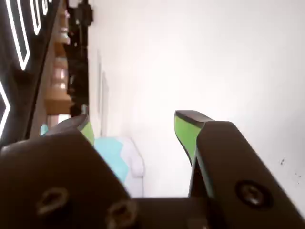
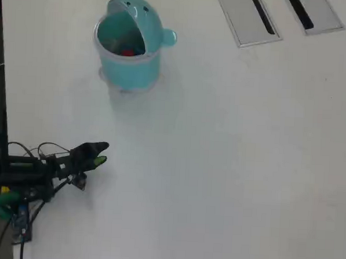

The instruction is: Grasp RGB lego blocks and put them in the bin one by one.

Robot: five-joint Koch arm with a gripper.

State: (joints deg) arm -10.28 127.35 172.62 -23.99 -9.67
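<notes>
— What sort of place was it?
— An office or meeting room, most likely: a plain white desk point(image 2: 229, 167) with two grey cable panels point(image 2: 247, 17) set in, and wooden shelving point(image 1: 56, 71) behind.

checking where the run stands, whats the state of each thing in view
bin: upright, lid swung open
red block: inside the bin
gripper: open, empty, off the bin
grey slotted panels: flat on the table, untouched
yellow-green and blue blocks: not visible
</notes>
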